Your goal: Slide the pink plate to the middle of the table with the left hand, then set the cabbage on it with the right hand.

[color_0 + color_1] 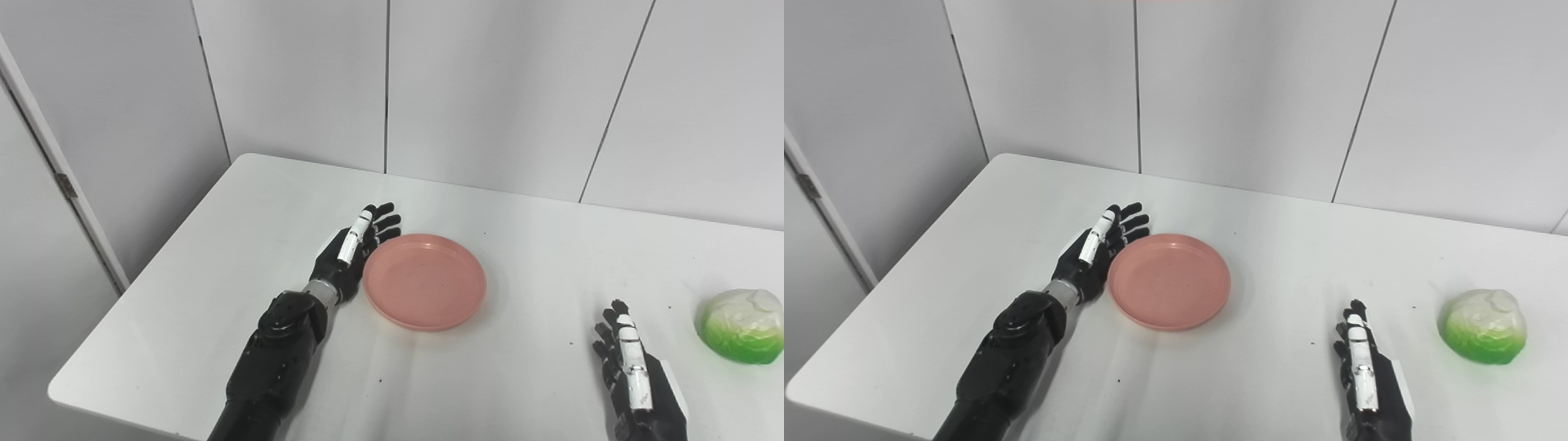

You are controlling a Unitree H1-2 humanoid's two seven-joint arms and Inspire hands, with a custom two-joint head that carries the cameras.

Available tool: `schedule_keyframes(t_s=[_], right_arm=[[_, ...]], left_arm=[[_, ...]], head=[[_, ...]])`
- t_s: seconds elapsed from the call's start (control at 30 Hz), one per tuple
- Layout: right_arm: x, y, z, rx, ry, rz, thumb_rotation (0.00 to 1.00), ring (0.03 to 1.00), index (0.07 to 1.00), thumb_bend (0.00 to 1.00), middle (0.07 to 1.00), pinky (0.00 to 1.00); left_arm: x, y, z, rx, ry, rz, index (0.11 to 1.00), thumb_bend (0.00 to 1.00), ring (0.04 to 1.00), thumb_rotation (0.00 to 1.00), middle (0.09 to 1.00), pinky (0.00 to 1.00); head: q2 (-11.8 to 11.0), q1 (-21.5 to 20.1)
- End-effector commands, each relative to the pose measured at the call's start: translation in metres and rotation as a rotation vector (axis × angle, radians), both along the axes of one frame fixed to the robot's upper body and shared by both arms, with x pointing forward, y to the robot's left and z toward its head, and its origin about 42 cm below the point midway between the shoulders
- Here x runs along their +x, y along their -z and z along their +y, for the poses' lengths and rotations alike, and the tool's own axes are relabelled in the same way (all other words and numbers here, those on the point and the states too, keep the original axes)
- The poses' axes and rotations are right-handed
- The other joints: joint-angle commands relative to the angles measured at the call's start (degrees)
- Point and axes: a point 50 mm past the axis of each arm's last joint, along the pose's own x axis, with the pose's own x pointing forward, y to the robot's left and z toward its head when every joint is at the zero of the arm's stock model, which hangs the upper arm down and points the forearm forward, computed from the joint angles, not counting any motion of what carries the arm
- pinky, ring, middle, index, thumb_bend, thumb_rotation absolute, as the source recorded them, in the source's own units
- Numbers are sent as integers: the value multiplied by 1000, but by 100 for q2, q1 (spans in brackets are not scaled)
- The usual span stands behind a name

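Observation:
A round pink plate [425,281] lies flat on the white table [527,233], left of the middle. My left hand [351,248] rests open against the plate's left rim, fingers stretched toward the far edge and holding nothing. A green and white cabbage [742,326] sits at the table's right side. Near the front edge my right hand [631,367] lies open with fingers spread, a short way left of the cabbage and apart from it.
White wall panels stand behind the table. The table's rounded left corner and front edge lie close to my left forearm [272,355]. A grey door frame with a hinge [64,185] runs along the far left.

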Motion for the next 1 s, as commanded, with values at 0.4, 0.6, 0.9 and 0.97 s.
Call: schedule_keyframes(t_s=[0.4, 0.6, 0.9, 0.97], right_arm=[[7, -12, 19, 22, -8, -87, 1000, 1000, 1000, 188, 1000, 1000], [7, -13, 23, 40, 5, -81, 1000, 1000, 1000, 190, 1000, 1000], [9, -10, 25, 11, 12, -90, 1000, 993, 1000, 203, 1000, 1000], [9, -9, 25, 6, 13, -91, 1000, 993, 1000, 207, 1000, 1000]], left_arm=[[-15, -5, -40, 20, 127, -1, 883, 391, 908, 1000, 902, 901], [-20, -9, -56, 22, 143, 2, 885, 391, 906, 1000, 900, 909], [-17, -8, -54, 24, 132, -4, 884, 405, 903, 1000, 901, 920], [-16, -8, -53, 22, 132, -7, 888, 403, 906, 1000, 903, 921]], head=[[134, -462], [150, -628], [167, -843], [169, -868]])
